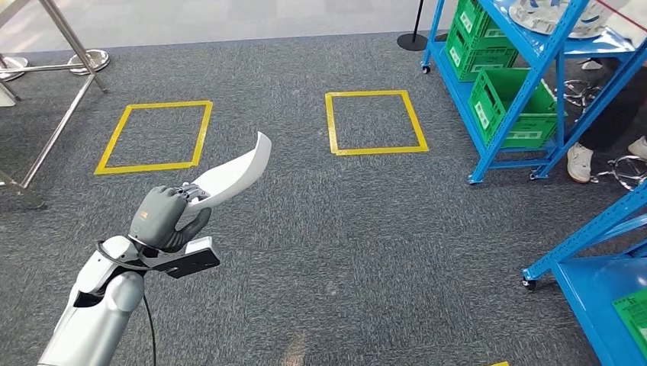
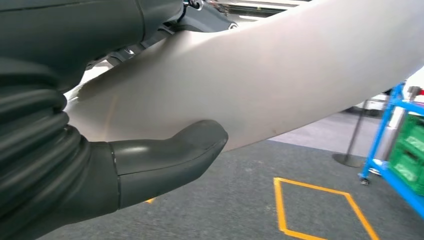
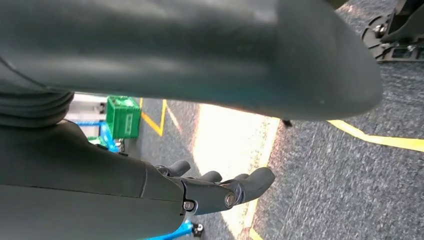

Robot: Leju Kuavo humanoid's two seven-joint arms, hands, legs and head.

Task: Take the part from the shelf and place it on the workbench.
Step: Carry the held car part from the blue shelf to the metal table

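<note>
My left hand [image 1: 162, 217] is raised over the grey carpet at the lower left of the head view and grips one end of a white curved part [image 1: 233, 174], which sticks out up and to the right. In the left wrist view the part [image 2: 260, 85] is a broad pale shell with the grey thumb [image 2: 170, 155] pressed against it. My right hand [image 3: 220, 187] appears in the right wrist view with its fingers held loosely apart and nothing in them, above carpet.
Two yellow taped squares [image 1: 152, 136] [image 1: 375, 122] mark the carpet ahead. A blue shelf [image 1: 526, 76] with green crates [image 1: 511, 107] stands at the right, a person's feet [image 1: 581, 162] behind it. Another blue rack [image 1: 603, 267] is at the lower right. Metal stand legs [image 1: 61, 91] are at the left.
</note>
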